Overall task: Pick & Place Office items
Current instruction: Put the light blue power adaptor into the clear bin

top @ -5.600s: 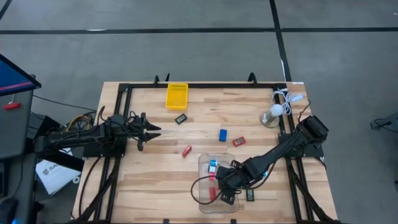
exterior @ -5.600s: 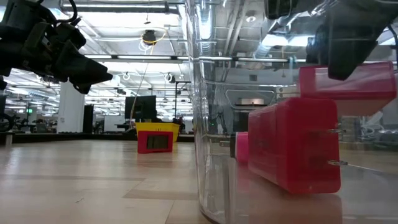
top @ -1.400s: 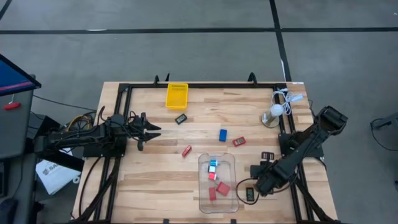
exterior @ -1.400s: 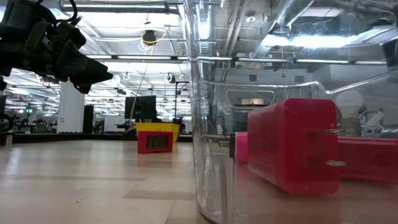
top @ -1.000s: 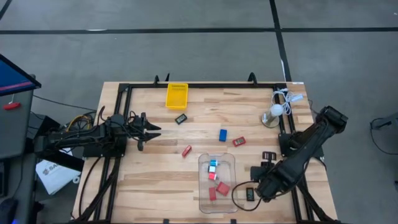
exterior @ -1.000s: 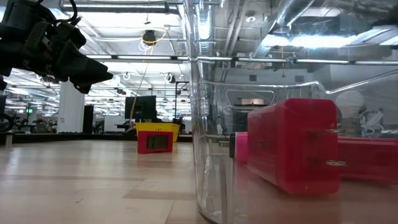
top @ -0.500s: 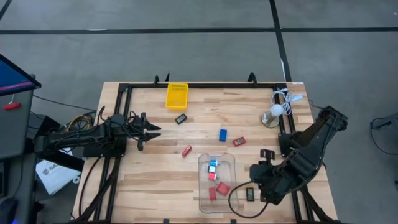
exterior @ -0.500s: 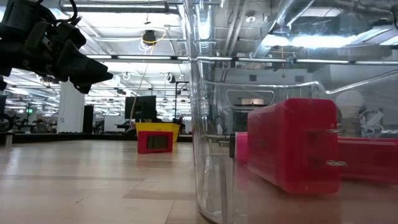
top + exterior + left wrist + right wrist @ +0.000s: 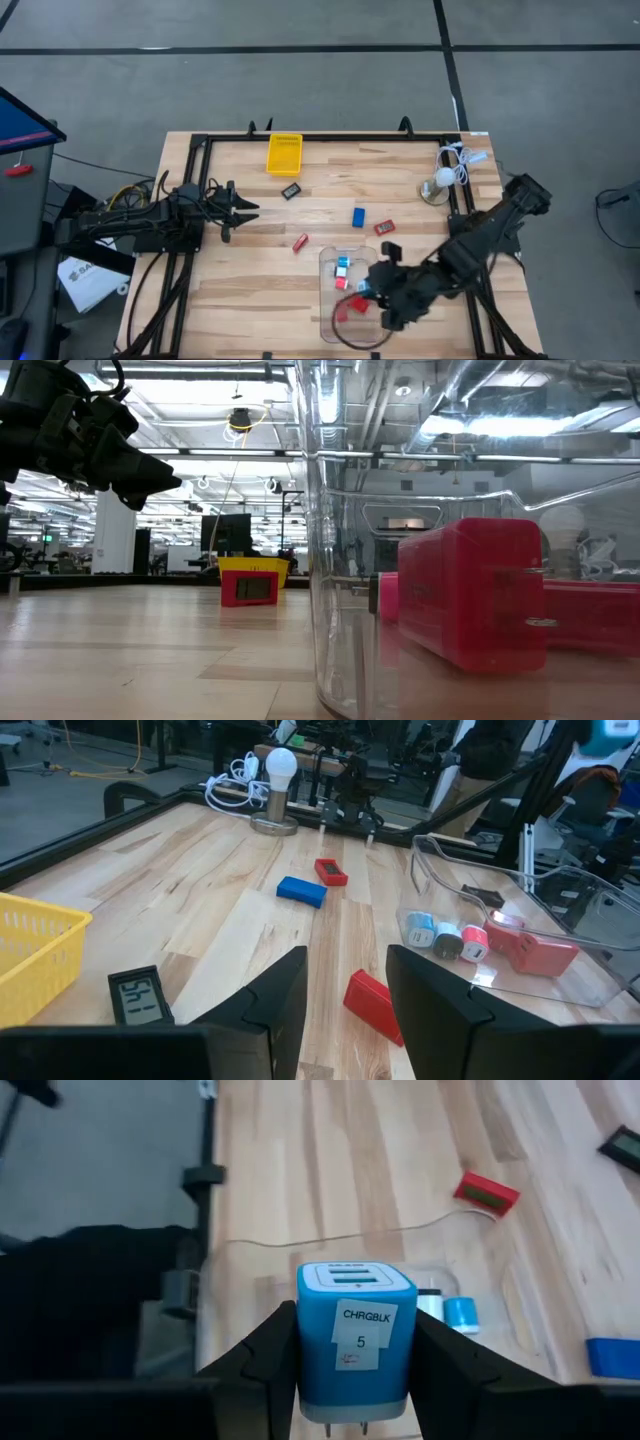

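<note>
The right gripper (image 9: 352, 1380) hangs over the clear bin (image 9: 327, 262) near the front edge of the tabletop (image 9: 250, 280), its fingers (image 9: 262, 1365) clamped on a blue charger block (image 9: 354, 1342) labelled CHRGBLK 5. Inside the bin lie red blocks (image 9: 540, 952) and white-and-cyan pieces (image 9: 418, 931). On the bare wood toward the middle rest a blue block (image 9: 358, 216), a red block (image 9: 385, 228) just beside it and another red block (image 9: 300, 242). A black labelled rectangle (image 9: 291, 190) sits near the yellow tray (image 9: 284, 153) at the back edge. The left gripper (image 9: 243, 208) waits near the left edge, fingers (image 9: 270, 1005) parted around nothing.
</note>
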Motion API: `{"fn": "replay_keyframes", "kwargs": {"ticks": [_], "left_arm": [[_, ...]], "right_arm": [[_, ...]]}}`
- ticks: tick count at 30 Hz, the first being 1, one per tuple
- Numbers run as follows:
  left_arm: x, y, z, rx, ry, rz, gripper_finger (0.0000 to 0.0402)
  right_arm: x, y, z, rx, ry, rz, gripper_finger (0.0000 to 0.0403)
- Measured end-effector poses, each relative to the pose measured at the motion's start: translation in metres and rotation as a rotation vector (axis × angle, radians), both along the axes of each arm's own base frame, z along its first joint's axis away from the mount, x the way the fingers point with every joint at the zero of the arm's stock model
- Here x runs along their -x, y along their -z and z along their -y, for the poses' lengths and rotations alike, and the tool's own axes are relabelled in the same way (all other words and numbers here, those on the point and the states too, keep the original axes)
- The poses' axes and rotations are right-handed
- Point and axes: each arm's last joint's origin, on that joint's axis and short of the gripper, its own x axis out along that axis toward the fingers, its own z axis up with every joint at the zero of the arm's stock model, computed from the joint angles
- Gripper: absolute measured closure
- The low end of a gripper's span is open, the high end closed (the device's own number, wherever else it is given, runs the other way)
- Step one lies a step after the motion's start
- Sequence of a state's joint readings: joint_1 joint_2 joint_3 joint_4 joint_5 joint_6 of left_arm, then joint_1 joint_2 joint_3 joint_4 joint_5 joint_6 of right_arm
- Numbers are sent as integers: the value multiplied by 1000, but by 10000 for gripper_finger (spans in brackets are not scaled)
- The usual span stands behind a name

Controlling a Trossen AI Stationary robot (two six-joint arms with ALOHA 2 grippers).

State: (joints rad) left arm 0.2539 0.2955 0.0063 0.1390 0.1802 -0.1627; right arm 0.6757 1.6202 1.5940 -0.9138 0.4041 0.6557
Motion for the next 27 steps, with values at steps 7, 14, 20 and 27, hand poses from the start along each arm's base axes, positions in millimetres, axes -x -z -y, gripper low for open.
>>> {"fn": "replay_keyframes", "kwargs": {"ticks": [7, 14, 20, 27], "left_arm": [[0, 0, 0, 0, 0, 0, 266], [0, 0, 0, 0, 0, 0, 266], [0, 0, 0, 0, 0, 0, 266], [0, 0, 0, 0, 0, 0, 266]], "right_arm": [[-36, 36, 10, 65, -41, -127, 266], [-65, 79, 14, 112, -95, -268, 266], [-80, 113, 14, 135, -133, -370, 266], [-82, 129, 14, 163, -150, -414, 266]]}}
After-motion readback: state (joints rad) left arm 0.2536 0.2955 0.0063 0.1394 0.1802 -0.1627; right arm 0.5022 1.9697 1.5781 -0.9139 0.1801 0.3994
